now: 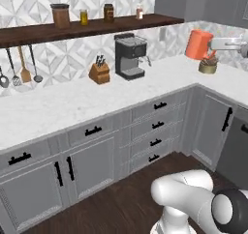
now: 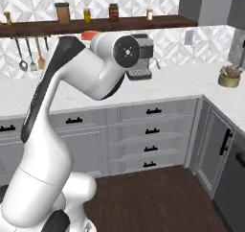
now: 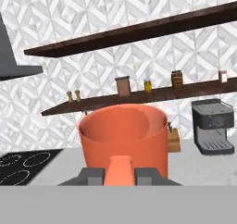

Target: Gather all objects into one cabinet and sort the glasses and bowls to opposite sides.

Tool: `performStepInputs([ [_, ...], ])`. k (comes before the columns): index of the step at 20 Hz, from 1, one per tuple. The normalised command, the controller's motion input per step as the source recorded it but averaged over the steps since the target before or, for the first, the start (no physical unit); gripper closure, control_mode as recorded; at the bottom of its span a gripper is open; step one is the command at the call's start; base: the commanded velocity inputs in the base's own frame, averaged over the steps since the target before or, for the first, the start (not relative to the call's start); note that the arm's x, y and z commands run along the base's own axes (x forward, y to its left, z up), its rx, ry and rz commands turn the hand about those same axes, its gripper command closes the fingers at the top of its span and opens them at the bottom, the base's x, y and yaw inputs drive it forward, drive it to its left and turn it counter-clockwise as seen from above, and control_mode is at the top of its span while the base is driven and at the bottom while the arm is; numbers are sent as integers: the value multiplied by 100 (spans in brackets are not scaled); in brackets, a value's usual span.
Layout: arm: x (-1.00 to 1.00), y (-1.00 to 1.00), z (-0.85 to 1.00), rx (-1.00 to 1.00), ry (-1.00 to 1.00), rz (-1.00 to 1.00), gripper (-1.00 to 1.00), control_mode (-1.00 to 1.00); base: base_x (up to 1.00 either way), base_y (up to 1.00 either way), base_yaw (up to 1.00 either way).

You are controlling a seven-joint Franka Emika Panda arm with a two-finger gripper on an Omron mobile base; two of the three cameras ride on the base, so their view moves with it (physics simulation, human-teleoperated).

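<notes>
my gripper (image 3: 121, 176) is closed on the handle of the orange mug (image 3: 123, 137), one finger (image 3: 91, 177) on each side of it, and the mug sits upright just ahead of my fingertips with its open mouth showing. from the left base view the mug (image 1: 198, 44) hangs in the air above the counter (image 1: 72, 105), and my gripper (image 1: 213, 44) holds it from the side. just below the mug there is a small round pot (image 1: 208, 66) on the counter, with something brown sticking out of it. beyond the mug, past my fingers, a dark wooden shelf (image 3: 139, 96) carries a few jars (image 3: 122, 86). off to the right of my fingers stands a coffee machine (image 3: 213, 127), and a knife block (image 3: 173, 140) peeks out beside the mug. to the left lies a black stovetop (image 3: 25, 163).
</notes>
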Motion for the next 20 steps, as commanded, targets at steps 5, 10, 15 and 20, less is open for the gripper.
performStepInputs([
  [5, 0, 0, 0, 0, 0, 0, 100, 100, -5, 55, 87],
  [10, 0, 0, 0, 0, 0, 0, 100, 100, -9, 56, 89],
  [15, 0, 0, 0, 0, 0, 0, 100, 100, -5, 57, 92],
  [20, 0, 0, 0, 0, 0, 0, 100, 100, -1, 60, 92],
])
